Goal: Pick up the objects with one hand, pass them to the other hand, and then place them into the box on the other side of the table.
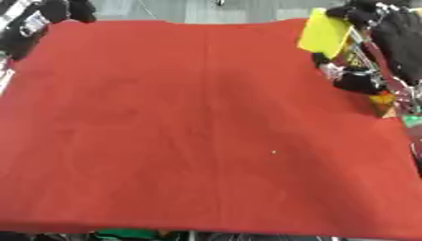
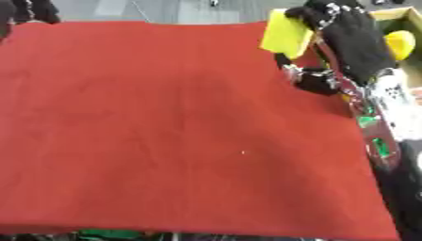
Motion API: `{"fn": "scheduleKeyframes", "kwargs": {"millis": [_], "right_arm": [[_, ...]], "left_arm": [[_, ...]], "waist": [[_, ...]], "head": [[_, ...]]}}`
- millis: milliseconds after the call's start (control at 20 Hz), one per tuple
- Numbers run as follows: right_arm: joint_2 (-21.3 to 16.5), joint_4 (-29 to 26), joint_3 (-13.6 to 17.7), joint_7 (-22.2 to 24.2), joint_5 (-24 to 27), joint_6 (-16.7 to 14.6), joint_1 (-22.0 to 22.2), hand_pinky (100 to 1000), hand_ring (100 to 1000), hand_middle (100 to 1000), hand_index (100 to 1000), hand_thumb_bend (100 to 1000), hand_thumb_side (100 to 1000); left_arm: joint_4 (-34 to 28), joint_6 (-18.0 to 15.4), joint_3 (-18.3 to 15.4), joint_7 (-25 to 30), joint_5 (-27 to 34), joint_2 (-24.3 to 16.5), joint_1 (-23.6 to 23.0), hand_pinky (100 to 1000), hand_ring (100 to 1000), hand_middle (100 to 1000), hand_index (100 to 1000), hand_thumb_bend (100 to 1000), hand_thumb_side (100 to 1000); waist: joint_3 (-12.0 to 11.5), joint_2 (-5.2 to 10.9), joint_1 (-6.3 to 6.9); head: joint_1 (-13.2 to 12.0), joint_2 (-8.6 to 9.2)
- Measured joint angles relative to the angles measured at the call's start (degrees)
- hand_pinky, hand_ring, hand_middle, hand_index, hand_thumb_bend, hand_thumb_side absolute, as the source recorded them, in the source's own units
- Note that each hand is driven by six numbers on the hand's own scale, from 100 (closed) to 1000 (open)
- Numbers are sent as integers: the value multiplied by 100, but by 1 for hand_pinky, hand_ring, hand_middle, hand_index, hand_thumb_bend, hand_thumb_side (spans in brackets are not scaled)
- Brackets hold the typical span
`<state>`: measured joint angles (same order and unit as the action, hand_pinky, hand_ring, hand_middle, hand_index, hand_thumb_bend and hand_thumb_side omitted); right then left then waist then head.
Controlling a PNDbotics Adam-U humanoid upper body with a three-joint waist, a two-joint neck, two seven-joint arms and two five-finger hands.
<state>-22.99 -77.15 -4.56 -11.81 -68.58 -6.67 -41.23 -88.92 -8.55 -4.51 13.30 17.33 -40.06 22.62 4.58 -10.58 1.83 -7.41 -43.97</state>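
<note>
My right hand [image 2: 353, 40] is at the table's far right, raised above the red cloth [image 1: 190, 132]. Its fingers are curled over the top edge of a flat yellow object [image 2: 284, 32], which hangs tilted in the grip, and its thumb [image 2: 312, 79] sticks out below. Just right of the hand, at the table's far right corner, stands a cardboard box [image 2: 394, 14] with a rounded yellow thing [image 2: 401, 43] in it. My left hand [image 1: 56, 10] shows at the far left corner, its dark fingers relaxed and holding nothing.
The red cloth covers the whole table, with a tiny pale speck [image 1: 273, 151] right of centre. Orange fruit is printed on the box's side, and green parts show on my right arm. Something green [image 1: 124, 234] shows below the front edge.
</note>
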Motion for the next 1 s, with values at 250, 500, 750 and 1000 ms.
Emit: {"fn": "scheduleKeyframes", "kwargs": {"millis": [250,500,750,1000], "right_arm": [[-349,1426,494,-363,118,486,-296,790,802,778,862,350,680],[-552,2500,705,-74,259,519,-414,838,889,957,933,410,835],[-628,2509,921,-96,603,594,-147,833,896,988,926,446,804],[-622,1515,1110,-322,1037,689,402,825,893,983,906,402,667]], "left_arm": [[-34,-48,-546,-284,341,403,-344,745,624,587,753,687,769],[-180,-139,-953,-402,435,775,-589,743,619,582,751,686,756],[-406,-168,-1170,-587,350,1089,-745,739,611,574,747,677,744],[-608,-134,-1266,-816,208,1392,-836,733,598,562,737,657,738]], "waist": [[-99,25,0],[-184,60,0],[-188,118,0],[-184,155,-11]], "head": [[123,-10],[252,-23],[293,-24],[324,-25]]}}
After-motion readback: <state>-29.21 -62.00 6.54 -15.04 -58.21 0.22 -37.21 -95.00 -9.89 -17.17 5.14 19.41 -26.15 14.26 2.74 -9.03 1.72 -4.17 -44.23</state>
